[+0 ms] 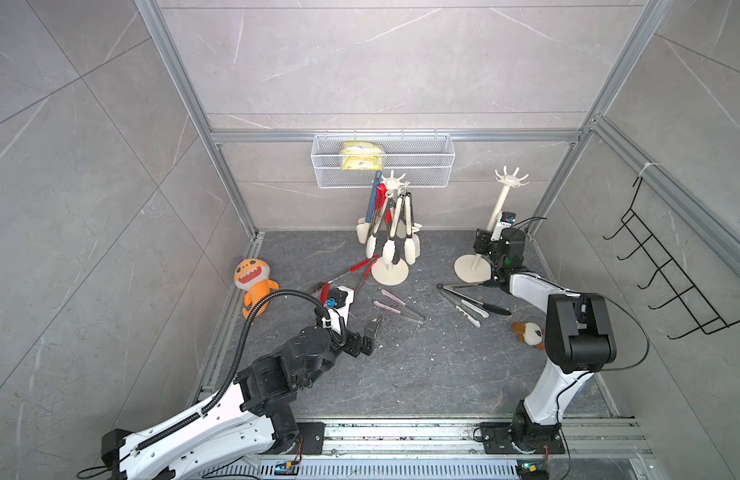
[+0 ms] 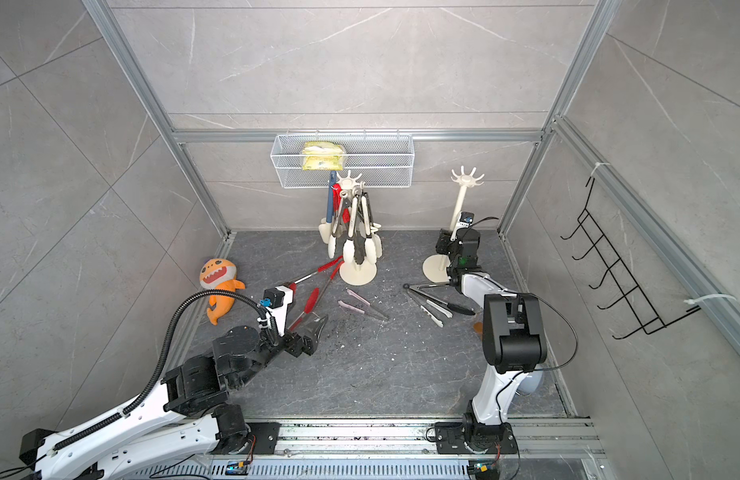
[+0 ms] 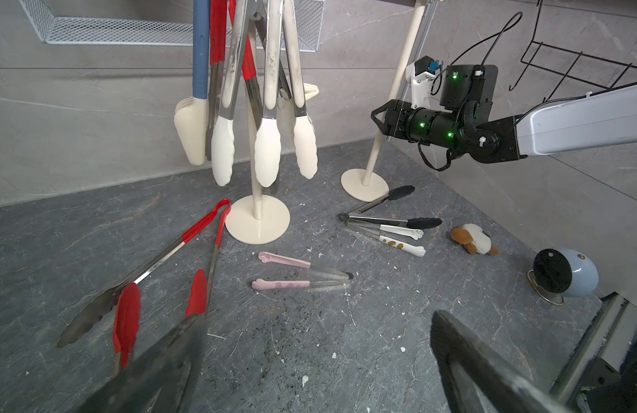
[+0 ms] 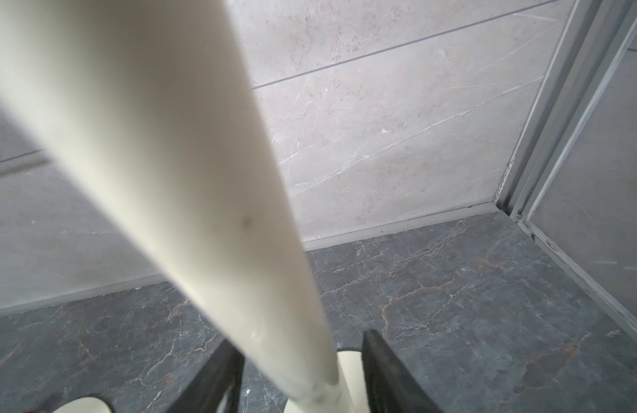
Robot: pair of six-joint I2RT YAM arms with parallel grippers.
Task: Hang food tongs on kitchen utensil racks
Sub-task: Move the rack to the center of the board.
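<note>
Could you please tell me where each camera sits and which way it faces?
Top views: high in front, looking down toward the back wall; left arm and right arm show.
Left wrist: low over the floor, facing the loaded rack, empty rack and right arm; open left tool shows.
Right wrist: close on the empty rack's pole, between the fingers of the right tool.
Shared: both wrist views show the empty rack.

Loaded rack [image 1: 389,274] standing mid-back on floor, mesh basket [image 1: 422,166] hanging on wall behind it. Second rack [image 1: 501,203] standing to its right. Long tongs [image 1: 362,264] lying front-left of loaded rack, hinge end just beside its base. Small tongs [image 1: 387,307] lying before it. Two tongs pairs [image 1: 495,308] lying before second rack. Wire hook rack [image 1: 671,262] hanging on right wall.
</note>
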